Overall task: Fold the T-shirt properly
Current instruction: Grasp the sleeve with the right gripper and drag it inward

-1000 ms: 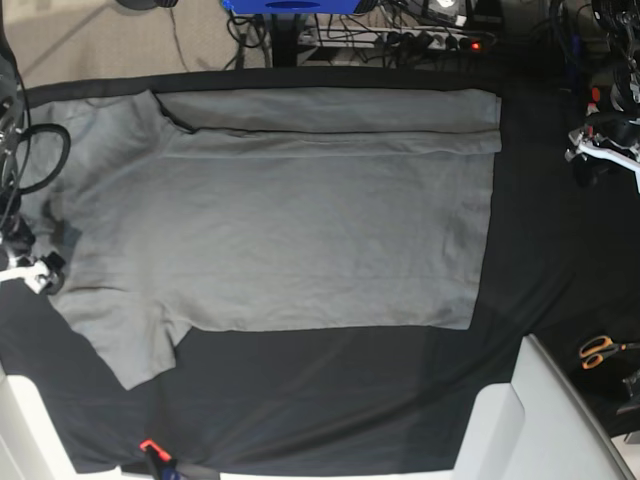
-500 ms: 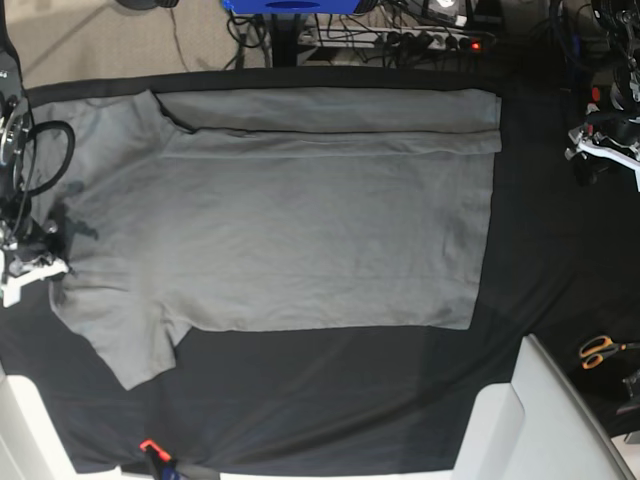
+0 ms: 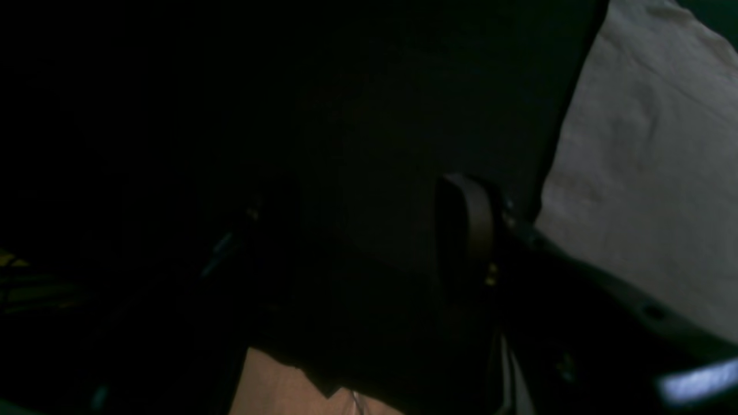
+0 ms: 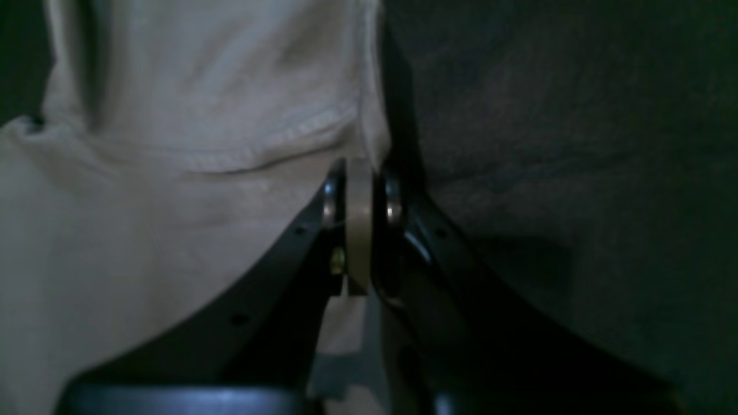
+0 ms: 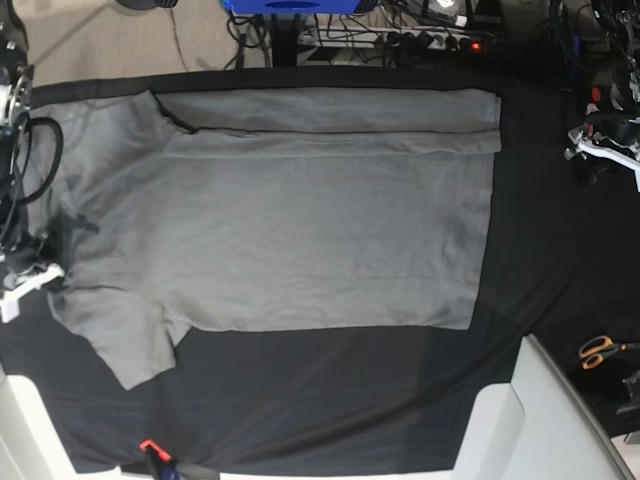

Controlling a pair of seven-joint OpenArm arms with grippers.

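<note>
There are 1 T-shirt point(image 5: 320, 230), 1 sheet point(image 5: 300, 400), 2 end effectors point(image 5: 54, 278) point(image 5: 582, 150), apparently 1 scissors point(image 5: 598, 351).

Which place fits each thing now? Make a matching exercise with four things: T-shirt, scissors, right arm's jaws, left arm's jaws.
1. T-shirt
2. Scissors
3. Right arm's jaws
4. Left arm's jaws

A. Closed at the grey cloth's edge
B. Spread across the black sheet
C. Apart, beside the grey cloth, not on it
D. Base view's right edge, orange handles

Pairs: 1-B, 2-D, 3-A, 4-C
</note>
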